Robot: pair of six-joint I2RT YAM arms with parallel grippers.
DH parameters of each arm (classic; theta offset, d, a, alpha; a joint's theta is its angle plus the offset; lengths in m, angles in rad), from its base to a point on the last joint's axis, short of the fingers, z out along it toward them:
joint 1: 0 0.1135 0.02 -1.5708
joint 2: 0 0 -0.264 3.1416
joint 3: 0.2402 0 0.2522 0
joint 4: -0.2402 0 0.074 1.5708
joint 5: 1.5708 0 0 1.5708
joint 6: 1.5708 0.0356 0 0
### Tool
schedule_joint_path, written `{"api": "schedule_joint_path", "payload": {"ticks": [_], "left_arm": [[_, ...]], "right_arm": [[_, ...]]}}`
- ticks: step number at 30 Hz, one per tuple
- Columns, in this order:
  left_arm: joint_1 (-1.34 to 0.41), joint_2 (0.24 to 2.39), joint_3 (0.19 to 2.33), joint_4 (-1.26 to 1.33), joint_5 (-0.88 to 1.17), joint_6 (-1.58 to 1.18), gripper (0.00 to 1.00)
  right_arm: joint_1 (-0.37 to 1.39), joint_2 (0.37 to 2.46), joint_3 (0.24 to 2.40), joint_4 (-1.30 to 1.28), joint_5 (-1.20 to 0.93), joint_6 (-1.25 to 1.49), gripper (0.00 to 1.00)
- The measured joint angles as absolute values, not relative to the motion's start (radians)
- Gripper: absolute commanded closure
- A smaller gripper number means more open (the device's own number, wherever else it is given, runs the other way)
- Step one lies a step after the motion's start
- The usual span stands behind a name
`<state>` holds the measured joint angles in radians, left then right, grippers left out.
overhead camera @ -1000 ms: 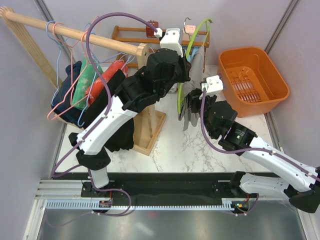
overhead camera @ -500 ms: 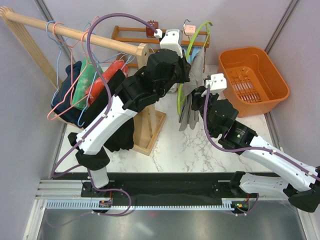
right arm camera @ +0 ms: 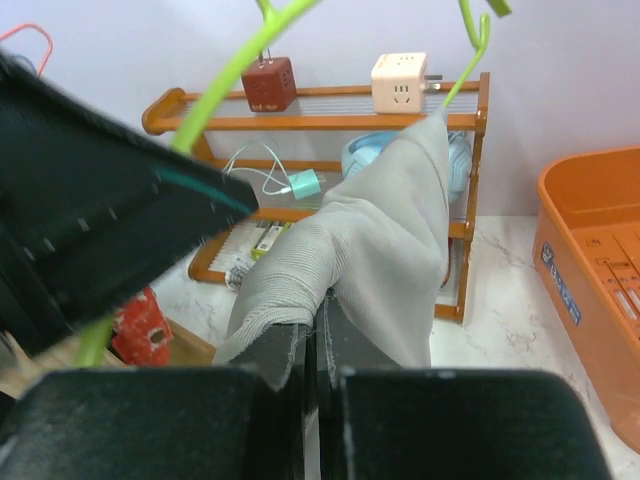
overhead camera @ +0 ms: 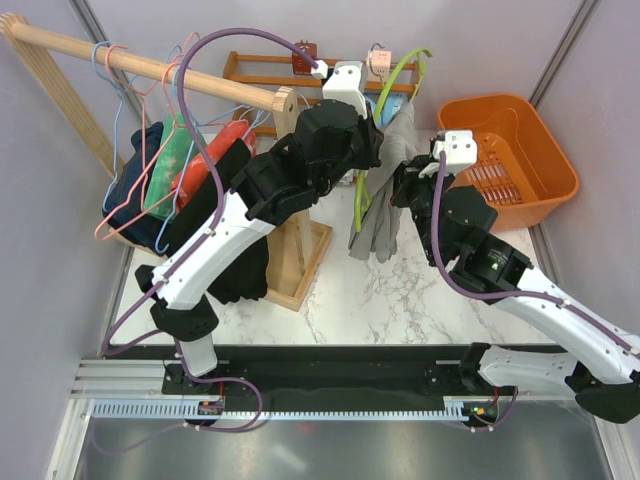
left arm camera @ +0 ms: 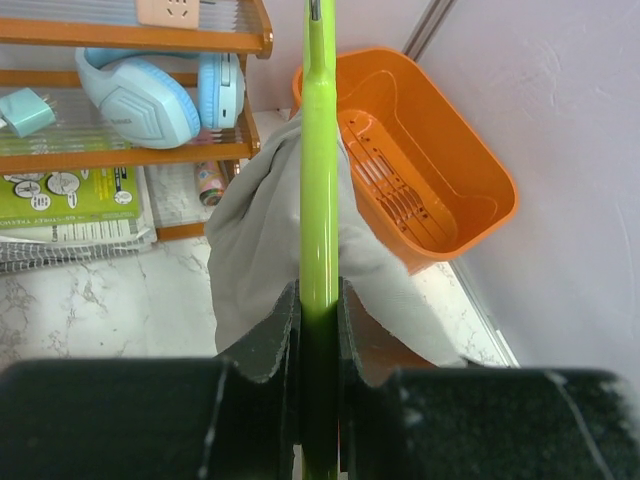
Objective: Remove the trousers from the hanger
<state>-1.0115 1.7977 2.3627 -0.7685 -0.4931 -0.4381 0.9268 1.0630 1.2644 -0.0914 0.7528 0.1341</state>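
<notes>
The lime-green hanger point(overhead camera: 404, 66) is held up above the table, and my left gripper point(overhead camera: 368, 142) is shut on one of its arms. In the left wrist view the green bar point(left arm camera: 319, 170) runs straight up from between the closed jaws of that gripper point(left arm camera: 319, 312). The light grey trousers point(overhead camera: 384, 205) hang draped over the hanger, their lower end above the marble. My right gripper point(overhead camera: 404, 186) is shut on a fold of the trousers point(right arm camera: 385, 235); grey cloth bunches over the tips of the gripper point(right arm camera: 318, 338). The hanger's hook point(right arm camera: 478, 30) shows at the top.
An orange basket point(overhead camera: 545, 175) stands at the right. A wooden shelf point(overhead camera: 262, 68) with blue headphones point(left arm camera: 150, 95) and chargers lines the back wall. At the left, a wooden rail point(overhead camera: 150, 68) carries wire hangers with black, red and green garments, on a wooden stand point(overhead camera: 300, 270).
My right gripper has shut on the trousers and moved up, drawing the cloth with it. The left gripper stays shut on the hanger.
</notes>
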Motion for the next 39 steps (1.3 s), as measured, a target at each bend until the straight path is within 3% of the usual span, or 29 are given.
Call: {"api": "schedule_joint_path", "payload": {"ticks": [17, 39], "left_arm": [[-1.011, 1.777, 2.292, -0.763, -0.486, -0.431, 0.98], [-1.011, 1.671, 2.035, -0.756, -0.463, -0.421, 0.98]], "right_arm": [[0.903, 1.181, 1.494, -0.121, 0.873, 0.059, 1.00], [0.690, 1.377, 1.963, -0.074, 0.919, -0.141, 1.00]]}}
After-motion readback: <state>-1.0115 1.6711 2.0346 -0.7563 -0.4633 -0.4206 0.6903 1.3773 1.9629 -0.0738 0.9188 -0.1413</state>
